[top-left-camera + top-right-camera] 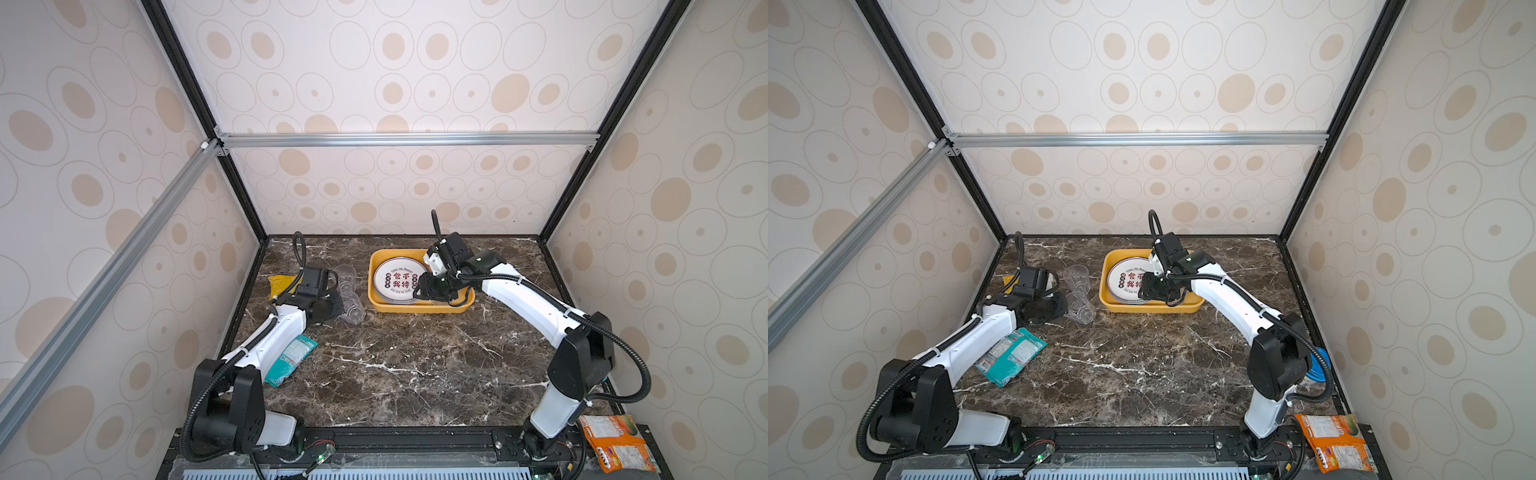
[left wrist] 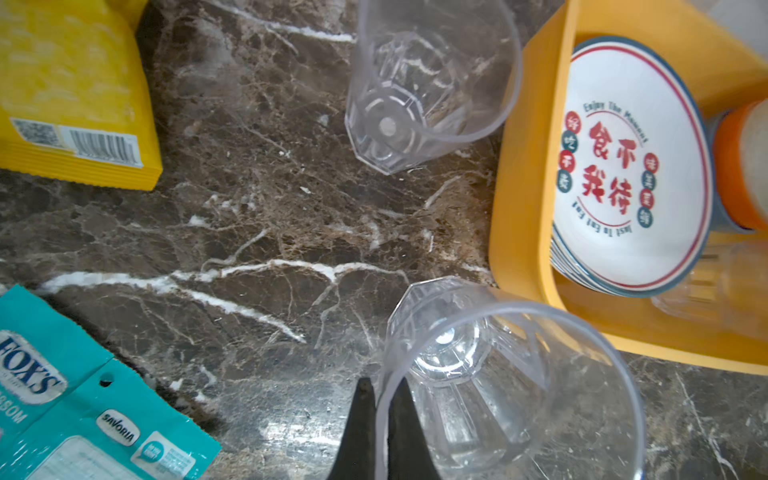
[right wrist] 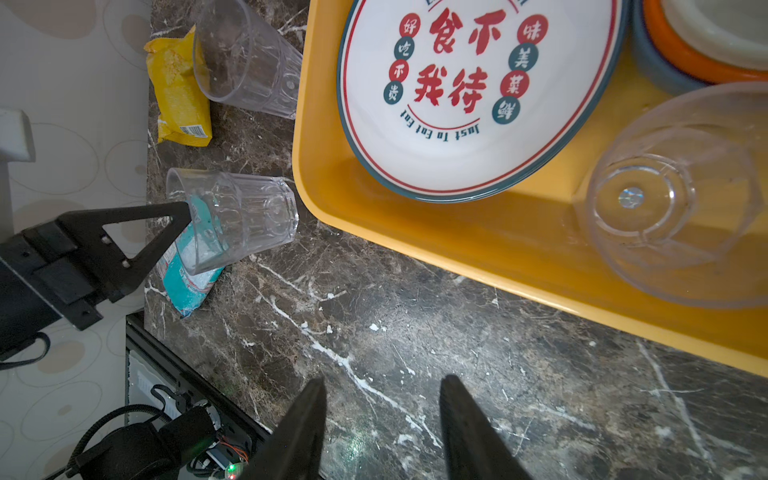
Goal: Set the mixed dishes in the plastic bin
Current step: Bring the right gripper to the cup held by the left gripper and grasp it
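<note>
The yellow-orange plastic bin (image 1: 415, 309) (image 3: 478, 245) stands at the back middle of the marble table. In it lie a stack of printed plates (image 1: 397, 280) (image 3: 469, 95), nested blue, orange and white bowls (image 3: 685, 50), and a clear ribbed cup (image 3: 673, 199) standing upright. Two more clear cups lie left of the bin. My left gripper (image 2: 382, 388) is shut on the rim of the nearer cup (image 2: 498, 382) (image 3: 241, 220), one finger inside and one outside. The farther cup (image 2: 428, 91) (image 1: 347, 274) lies free. My right gripper (image 3: 383, 382) hangs open and empty over the bin's front edge.
A yellow snack bag (image 1: 278, 284) (image 2: 70, 91) lies at the table's left edge, beyond the cups. A teal candy packet (image 1: 1013, 357) (image 2: 83, 415) sits beside my left arm. An orange printed packet (image 1: 615, 444) rests off the table at the front right. Patterned walls close three sides.
</note>
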Controlling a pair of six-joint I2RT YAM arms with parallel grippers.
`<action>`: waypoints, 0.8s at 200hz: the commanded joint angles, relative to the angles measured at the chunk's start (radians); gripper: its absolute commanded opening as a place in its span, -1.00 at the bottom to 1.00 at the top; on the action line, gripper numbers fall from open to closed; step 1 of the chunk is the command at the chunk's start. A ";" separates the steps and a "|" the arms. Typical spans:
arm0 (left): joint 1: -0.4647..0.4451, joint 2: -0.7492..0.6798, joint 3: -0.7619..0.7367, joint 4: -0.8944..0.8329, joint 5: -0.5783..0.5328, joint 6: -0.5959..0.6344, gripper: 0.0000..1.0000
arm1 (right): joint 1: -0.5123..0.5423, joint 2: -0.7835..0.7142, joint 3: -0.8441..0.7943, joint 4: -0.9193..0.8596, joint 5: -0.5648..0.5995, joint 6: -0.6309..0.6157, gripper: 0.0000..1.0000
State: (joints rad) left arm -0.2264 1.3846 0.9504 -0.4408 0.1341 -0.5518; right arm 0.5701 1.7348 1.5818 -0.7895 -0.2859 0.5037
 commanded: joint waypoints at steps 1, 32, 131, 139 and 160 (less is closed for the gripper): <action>-0.035 -0.029 0.062 -0.026 0.024 0.000 -1.00 | 0.012 -0.027 0.029 -0.053 0.026 -0.007 -0.05; -0.098 -0.026 0.091 -0.030 0.027 -0.018 -1.00 | 0.023 -0.015 0.065 -0.102 0.050 0.000 -0.07; -0.279 0.056 0.187 0.001 0.040 -0.069 -1.00 | 0.071 0.066 0.220 -0.219 0.076 0.001 -0.09; -0.288 0.062 0.194 0.006 0.039 -0.072 -1.00 | 0.076 0.076 0.235 -0.227 0.078 0.001 -0.09; -0.308 0.075 0.210 0.014 0.041 -0.078 -1.00 | 0.091 0.105 0.270 -0.240 0.080 -0.002 -0.09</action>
State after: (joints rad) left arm -0.5144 1.4502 1.0966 -0.4572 0.1677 -0.6064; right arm 0.6399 1.8042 1.8050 -0.9775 -0.2234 0.5076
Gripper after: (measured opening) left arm 0.063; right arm 0.456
